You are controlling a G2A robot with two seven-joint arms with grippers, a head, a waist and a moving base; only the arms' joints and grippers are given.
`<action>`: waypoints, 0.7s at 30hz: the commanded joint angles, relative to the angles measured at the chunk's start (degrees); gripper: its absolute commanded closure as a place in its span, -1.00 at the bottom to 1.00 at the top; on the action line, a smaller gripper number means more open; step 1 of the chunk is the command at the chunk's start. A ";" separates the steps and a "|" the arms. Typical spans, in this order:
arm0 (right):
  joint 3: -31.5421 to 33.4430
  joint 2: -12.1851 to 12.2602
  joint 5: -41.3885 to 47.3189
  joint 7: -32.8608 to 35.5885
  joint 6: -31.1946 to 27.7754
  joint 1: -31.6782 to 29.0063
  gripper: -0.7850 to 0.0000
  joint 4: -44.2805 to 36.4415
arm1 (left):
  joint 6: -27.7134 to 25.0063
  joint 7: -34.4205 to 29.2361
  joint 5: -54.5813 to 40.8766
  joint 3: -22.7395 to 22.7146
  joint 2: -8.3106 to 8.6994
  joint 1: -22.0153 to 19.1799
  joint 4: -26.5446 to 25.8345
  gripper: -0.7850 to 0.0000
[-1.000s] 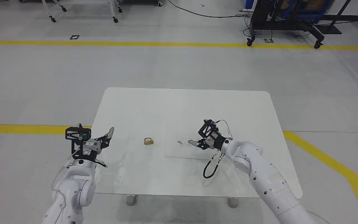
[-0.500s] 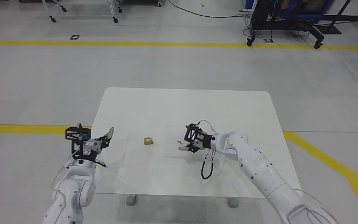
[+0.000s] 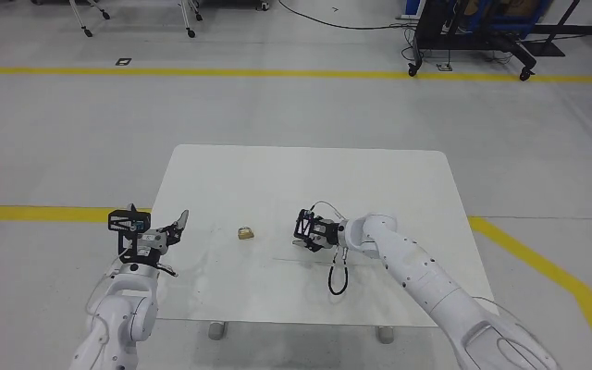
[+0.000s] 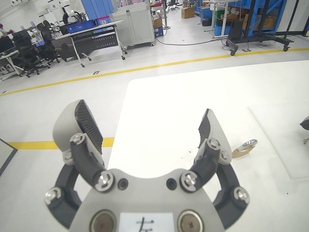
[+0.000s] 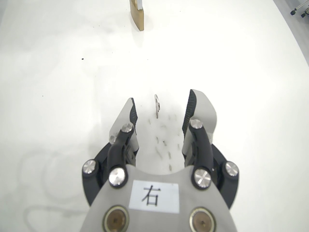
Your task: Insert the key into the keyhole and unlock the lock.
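Note:
A small brass padlock (image 3: 245, 233) with a silver shackle lies on the white table (image 3: 277, 176), left of centre; it also shows as the padlock (image 5: 136, 11) and the padlock (image 4: 244, 148). A small silver key (image 5: 157, 105) lies flat on the table between the tips of my right gripper (image 5: 161, 100), which is open and not touching it. In the top view my right gripper (image 3: 298, 237) sits low at the table's middle, right of the padlock. My left gripper (image 4: 147, 121) is open and empty, held by the table's left edge (image 3: 176, 227).
A thin translucent mat (image 3: 305, 254) lies on the table under the right arm. A black cable (image 3: 338, 277) loops down from the right wrist. Wheeled stands and racks stand on the floor far behind the table.
My right gripper has moved left across the table toward the padlock and now straddles the key. The left arm has not moved.

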 commanded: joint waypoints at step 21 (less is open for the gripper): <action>0.02 0.01 0.01 0.01 0.01 -0.02 1.00 -0.03 | 0.00 0.00 0.00 0.00 0.00 0.00 0.00 -1.00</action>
